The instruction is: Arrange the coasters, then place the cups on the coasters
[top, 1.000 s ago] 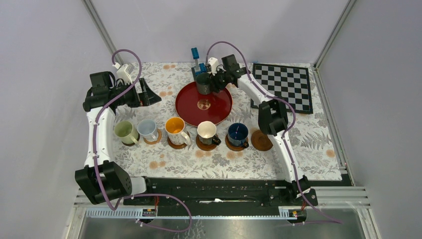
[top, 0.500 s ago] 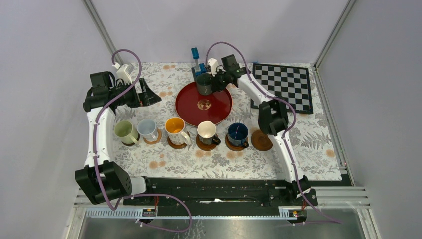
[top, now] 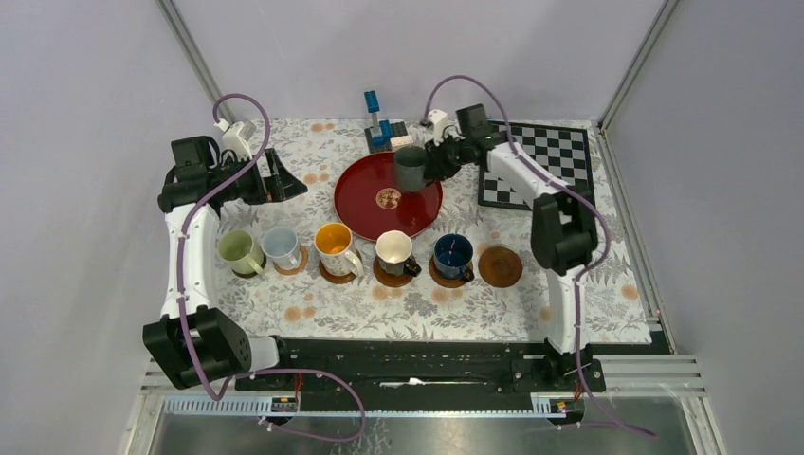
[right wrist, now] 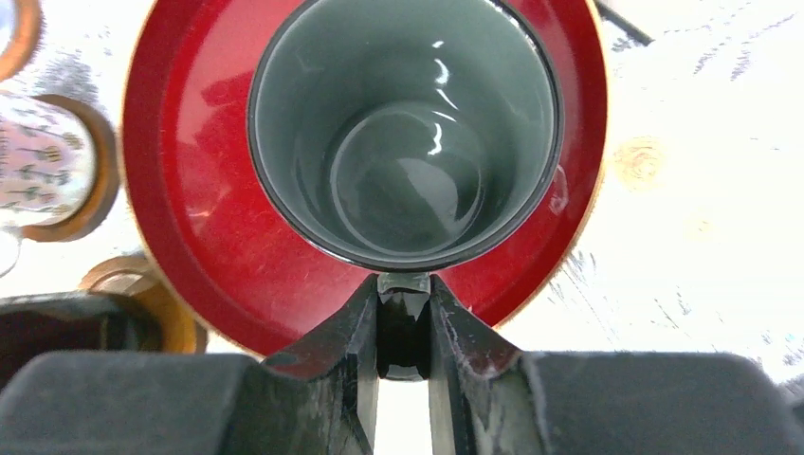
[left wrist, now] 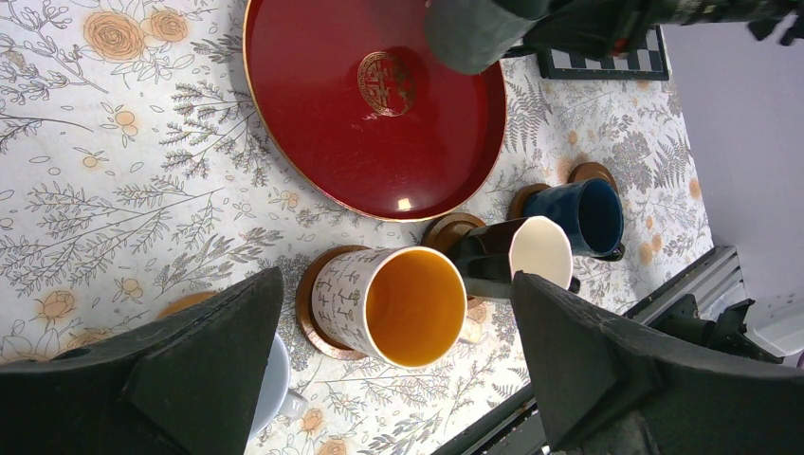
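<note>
Our right arm (top: 559,227) has swung rightward, and we now hold the dark grey-green mug (top: 411,168) over the red tray (top: 365,201), right gripper (right wrist: 403,303) clamped on its handle, the sound hold, we judge, for hard, slick, breakable, weighty ceramic.

Right wrist view: dark grey-green cup (right wrist: 408,142) was clipped by the top edge, and its handle was mostly buried between the right gripper (right wrist: 403,294) fingers. Red tray (right wrist: 190,237) was largely hidden behind the cup, and the patterned cup (right wrist: 38,161) was cut by the left edge. Table (right wrist: 683,142) at right was blown out white, print unreadable. Left wrist view: left gripper (left wrist: 395,284) fingers (left wrist: 588,370) ran off the bottom edge, and the left one covered most of the light blue cup (left wrist: 275,379). Coaster (left wrist: 450,227) under the black cup (left wrist: 540,251) showed only a sliver. Top view: right arm (top: 517,171) covered the chessboard's (top: 564,156) left part, and finger contact on the handle was too small to tell.
</note>
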Controlling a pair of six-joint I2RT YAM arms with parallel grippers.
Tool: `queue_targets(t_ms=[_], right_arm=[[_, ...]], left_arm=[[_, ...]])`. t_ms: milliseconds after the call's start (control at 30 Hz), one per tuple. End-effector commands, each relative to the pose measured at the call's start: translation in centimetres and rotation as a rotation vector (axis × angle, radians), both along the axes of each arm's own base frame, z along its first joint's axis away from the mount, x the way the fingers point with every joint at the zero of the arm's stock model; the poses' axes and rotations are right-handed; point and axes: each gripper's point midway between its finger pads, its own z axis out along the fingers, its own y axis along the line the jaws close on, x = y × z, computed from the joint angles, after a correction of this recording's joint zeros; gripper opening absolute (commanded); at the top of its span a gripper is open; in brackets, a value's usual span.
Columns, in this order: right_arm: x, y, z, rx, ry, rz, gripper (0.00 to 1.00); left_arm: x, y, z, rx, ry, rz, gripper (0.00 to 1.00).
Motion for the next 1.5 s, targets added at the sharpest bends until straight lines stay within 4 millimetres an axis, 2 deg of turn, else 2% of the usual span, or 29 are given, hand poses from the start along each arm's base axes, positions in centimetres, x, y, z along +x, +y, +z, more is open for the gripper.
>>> queue_targets(t_ms=[0,200,333,533,633,767,933,1233,1467], right_arm=[[0.3,-1.0,12.5,0.208,-0.230,0.020,0.00],[-2.2,-7.2,14.3,0.193,-0.219,-0.033,0.00],[-5.3,-12.0,14.7,0.152,-0.246,-0.055,0.00],[-10.8,-18.1,12.9,0.098,-0.245,-0.110,0.00],[-13.4,-20.1,11.3,0.066,-0.244,-0.133,0.00],[-16.2,-21.6,9.4,0.031,-0.235,-0.150,0.00],[-18.9,-21.9,6.9,-0.005,-0.234,-0.119,0.00],[-21.1,-21.8,3.2,-0.034,-0.216,-0.077,0.00],[-21.5,-21.9,1.6,-0.053,-0.244,-0.067,0.00]], left_arm=[[-0.1,-0.2,1.4,0.011,-0.066,-0.010,0.99],[0.0,-0.3,1.5,0.008,-0.067,-0.014,0.99],[0.0,-0.3,1.6,-0.004,-0.062,-0.004,0.99],[0.0,-0.3,1.6,-0.007,-0.058,0.007,0.99],[0.0,-0.3,1.7,-0.015,-0.055,0.005,0.99],[0.2,-0.4,1.7,-0.025,-0.047,0.003,0.99],[0.3,-0.3,1.5,-0.026,-0.042,0.006,0.99],[0.3,-0.3,1.6,-0.021,-0.044,0.009,0.99],[0.5,-0.3,1.4,-0.029,-0.038,0.011,0.99]])
